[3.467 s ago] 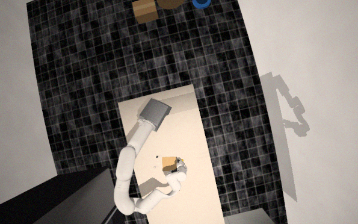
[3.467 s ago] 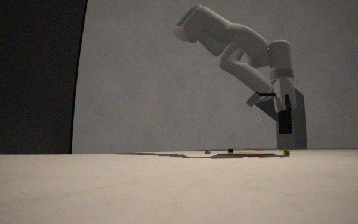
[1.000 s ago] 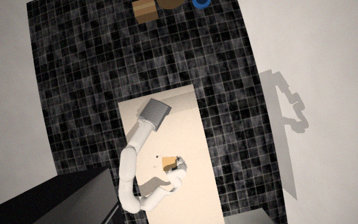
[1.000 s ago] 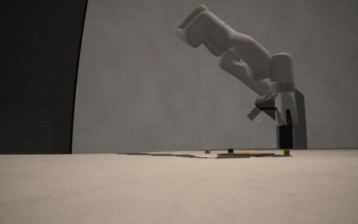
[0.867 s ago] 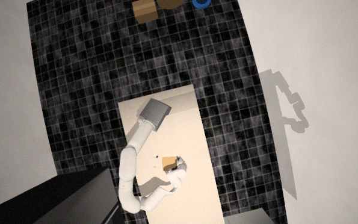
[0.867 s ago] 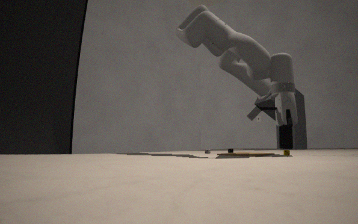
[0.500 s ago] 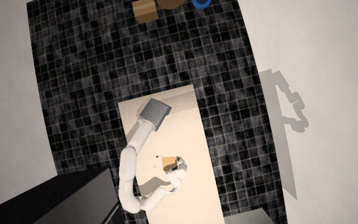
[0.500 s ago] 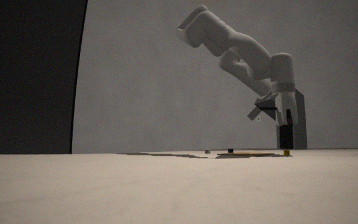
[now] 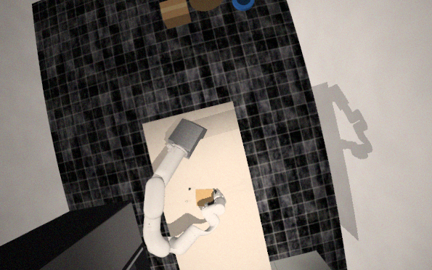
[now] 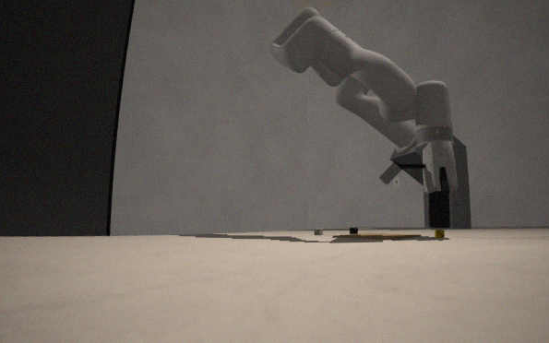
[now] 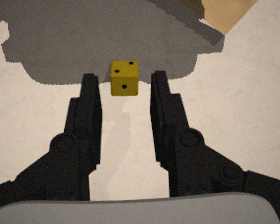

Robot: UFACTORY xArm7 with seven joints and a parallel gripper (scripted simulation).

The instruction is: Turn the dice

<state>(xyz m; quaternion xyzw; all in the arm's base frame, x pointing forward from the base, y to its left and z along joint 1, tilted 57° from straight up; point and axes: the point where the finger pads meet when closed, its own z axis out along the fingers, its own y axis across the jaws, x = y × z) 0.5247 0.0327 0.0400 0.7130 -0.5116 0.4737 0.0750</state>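
In the exterior view the yellow die (image 10: 439, 233) sits at the right end of the flat mat (image 10: 375, 235). My gripper (image 11: 125, 92) points straight down over the die, its two black fingers partly apart, one on each side, with nothing between them. From the side my fingertips (image 10: 439, 224) hang just above the die. A black die (image 10: 353, 230) and a grey die (image 10: 318, 231) lie on the table left of the mat.
From above, the mat (image 9: 204, 196) lies near the middle of the narrow table, with the black die (image 9: 189, 189) beside it. The arm's grey base (image 9: 187, 136) stands at the table's far end. A dark cabinet (image 9: 67, 239) stands beside the table.
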